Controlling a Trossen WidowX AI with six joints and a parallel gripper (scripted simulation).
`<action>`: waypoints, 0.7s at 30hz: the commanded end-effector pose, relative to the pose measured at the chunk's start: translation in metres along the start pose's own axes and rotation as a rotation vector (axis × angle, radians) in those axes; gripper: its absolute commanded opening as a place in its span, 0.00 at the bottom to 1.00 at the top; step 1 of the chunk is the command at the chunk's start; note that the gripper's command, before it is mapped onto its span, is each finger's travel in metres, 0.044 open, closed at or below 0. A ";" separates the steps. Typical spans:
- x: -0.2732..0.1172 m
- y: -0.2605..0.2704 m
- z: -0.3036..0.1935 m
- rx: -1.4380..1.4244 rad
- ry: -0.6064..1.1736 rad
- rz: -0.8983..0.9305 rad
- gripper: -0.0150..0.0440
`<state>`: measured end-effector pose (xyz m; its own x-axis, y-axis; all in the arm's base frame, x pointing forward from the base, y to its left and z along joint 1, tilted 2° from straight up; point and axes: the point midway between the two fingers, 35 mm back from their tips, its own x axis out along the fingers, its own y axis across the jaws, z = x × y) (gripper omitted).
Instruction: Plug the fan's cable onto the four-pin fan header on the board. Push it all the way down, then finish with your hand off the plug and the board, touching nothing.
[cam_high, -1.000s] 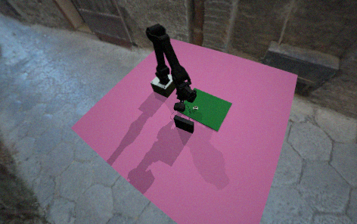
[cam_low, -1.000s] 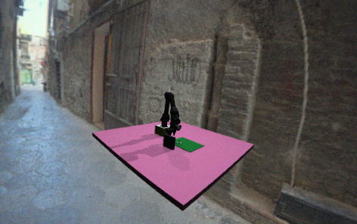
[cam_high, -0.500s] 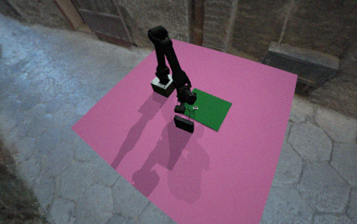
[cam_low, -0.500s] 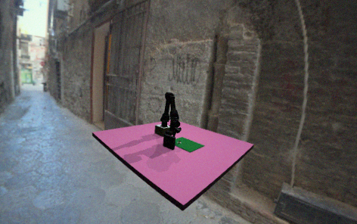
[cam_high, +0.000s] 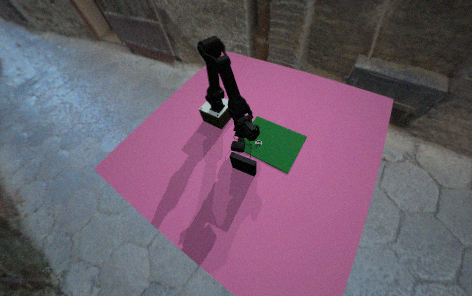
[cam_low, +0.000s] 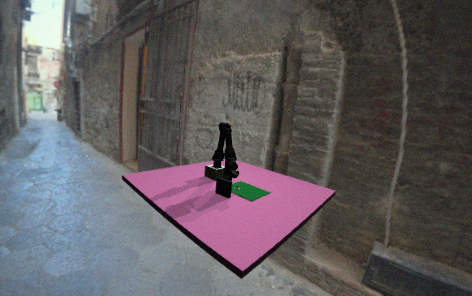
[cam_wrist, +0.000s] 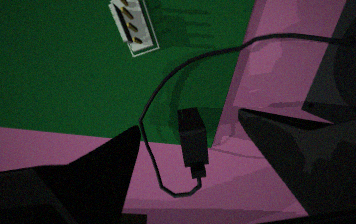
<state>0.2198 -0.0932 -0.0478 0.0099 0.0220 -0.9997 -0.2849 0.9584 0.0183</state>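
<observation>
Spread nearly to its full width, the gripper (cam_high: 239, 146) (cam_wrist: 188, 122) has hold of nothing. Between its two fingertips, apart from both in the wrist view, is the black fan plug (cam_wrist: 193, 137), its cable (cam_wrist: 172, 75) looping past the left-hand fingertip and up over the right-hand one toward the fan (cam_wrist: 340, 80). Beyond the fingertips, on the green board (cam_high: 280, 145) (cam_low: 252, 191) (cam_wrist: 60, 75), the white four-pin header (cam_high: 258, 143) (cam_low: 237, 188) (cam_wrist: 138, 32) stands unplugged, its pins bare.
</observation>
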 end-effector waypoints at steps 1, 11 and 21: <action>0.000 0.000 0.000 0.000 -0.001 0.000 0.87; 0.000 0.000 0.000 0.000 -0.001 0.000 0.75; 0.000 0.000 0.000 0.000 -0.001 0.000 0.64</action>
<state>0.2200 -0.0933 -0.0476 0.0106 0.0217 -0.9997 -0.2849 0.9584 0.0178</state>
